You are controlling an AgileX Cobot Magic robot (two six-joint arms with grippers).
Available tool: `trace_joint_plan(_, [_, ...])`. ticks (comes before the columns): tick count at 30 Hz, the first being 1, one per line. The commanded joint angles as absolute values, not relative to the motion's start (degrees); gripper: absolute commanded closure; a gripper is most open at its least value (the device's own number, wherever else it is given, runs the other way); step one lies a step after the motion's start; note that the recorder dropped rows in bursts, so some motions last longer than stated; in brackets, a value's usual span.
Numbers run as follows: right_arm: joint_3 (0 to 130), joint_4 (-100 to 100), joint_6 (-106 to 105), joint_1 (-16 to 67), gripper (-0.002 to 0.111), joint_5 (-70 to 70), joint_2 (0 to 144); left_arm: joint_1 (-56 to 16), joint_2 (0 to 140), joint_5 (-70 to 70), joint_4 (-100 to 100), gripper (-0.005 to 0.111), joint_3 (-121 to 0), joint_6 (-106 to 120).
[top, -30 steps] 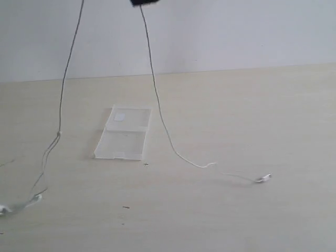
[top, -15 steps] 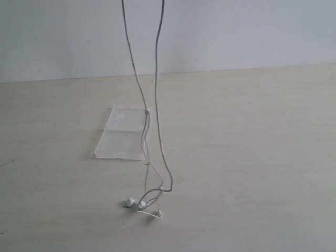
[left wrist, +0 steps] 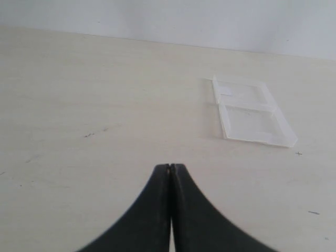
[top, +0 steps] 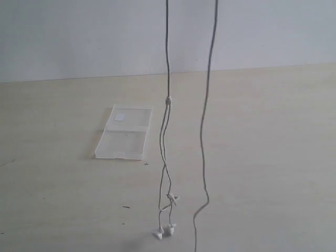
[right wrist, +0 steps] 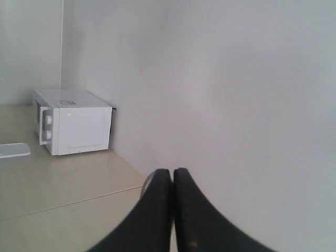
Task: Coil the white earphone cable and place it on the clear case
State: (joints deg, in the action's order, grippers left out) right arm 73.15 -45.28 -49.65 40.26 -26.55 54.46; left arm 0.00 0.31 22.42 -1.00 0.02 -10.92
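The white earphone cable (top: 167, 63) hangs in two long strands that run up past the top edge of the exterior view. The left strand splits below a small slider, and its two earbuds (top: 164, 231) dangle close above the table front. The right strand (top: 209, 94) drops out of the bottom edge. The clear case (top: 125, 137) lies open and flat on the table, left of the cable; it also shows in the left wrist view (left wrist: 252, 118). My left gripper (left wrist: 170, 167) and right gripper (right wrist: 172, 170) both have their jaws pressed together, high above the table. Neither wrist view shows the cable clearly.
The pale wooden table (top: 262, 131) ends at a white wall behind. In the right wrist view a white microwave (right wrist: 79, 126) stands by the wall, with a flat white object (right wrist: 13, 150) beside it.
The two strands, spread wide with the ends lying on the table a second ago, have come together and shifted right. The earbuds now hang side by side near the table front.
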Motion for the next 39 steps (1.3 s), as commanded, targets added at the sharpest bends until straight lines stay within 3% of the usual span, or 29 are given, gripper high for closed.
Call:
trace_joint_plan(1, [73.1, -45.7, -49.5, 40.3, 0.108, -26.4, 53.7, 0.1, 0.0, 22.1, -0.9, 0.107, 0.0, -10.8])
trace_joint_plan(19, [73.1, -45.5, -50.1, 40.3, 0.108, -27.2, 51.2, 0.1, 0.0, 20.4, -0.9, 0.107, 0.0, -10.8])
trace_joint_plan(31, [73.1, -45.6, -49.9, 40.3, 0.108, -27.2, 51.2, 0.1, 0.0, -9.7, -0.9, 0.107, 0.0, -10.8])
trace_joint_plan(39, [73.1, -45.6, -49.7, 40.3, 0.108, -27.2, 51.2, 0.1, 0.0, -22.3, -0.9, 0.107, 0.0, -12.8])
